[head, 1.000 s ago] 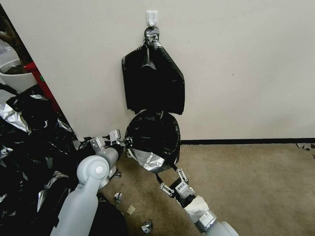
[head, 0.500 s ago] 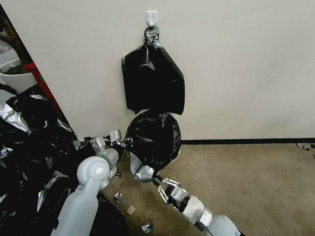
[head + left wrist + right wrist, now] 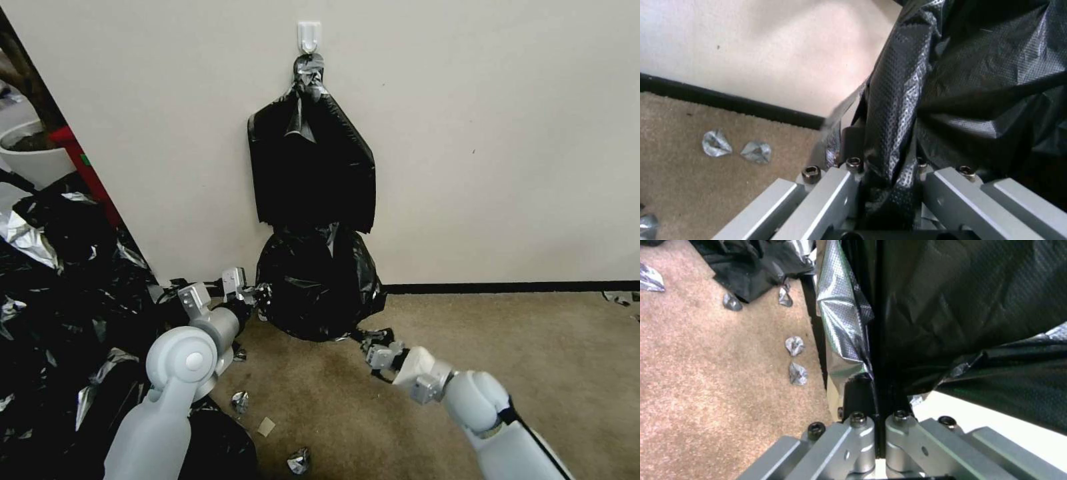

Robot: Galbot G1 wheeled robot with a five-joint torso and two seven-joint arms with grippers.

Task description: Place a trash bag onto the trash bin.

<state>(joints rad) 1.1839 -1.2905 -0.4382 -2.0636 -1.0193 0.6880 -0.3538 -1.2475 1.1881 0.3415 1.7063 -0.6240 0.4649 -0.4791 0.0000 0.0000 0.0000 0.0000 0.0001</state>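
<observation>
Left end effector (image 3: 259,293) and right end effector (image 3: 371,340) both clenched on trash bag (image 3: 320,283) edges, against wall (image 3: 500,133); bare carpet (image 3: 533,360) to the right.

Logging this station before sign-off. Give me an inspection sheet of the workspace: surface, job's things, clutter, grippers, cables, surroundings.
Surface: tan carpet, worn.
Job's things: trash bag draped over the trash bin at the wall; bin hidden under the bag.
Clutter: foil scraps on the carpet; heap of black and silvery sheets on the robot's left.
Grippers: left gripper shut on the bag's left edge; right gripper shut on its lower right edge.
Cables: black cable along the right arm.
Surroundings: flat black bundle hanging from a wall hook; white planter far left.
</observation>
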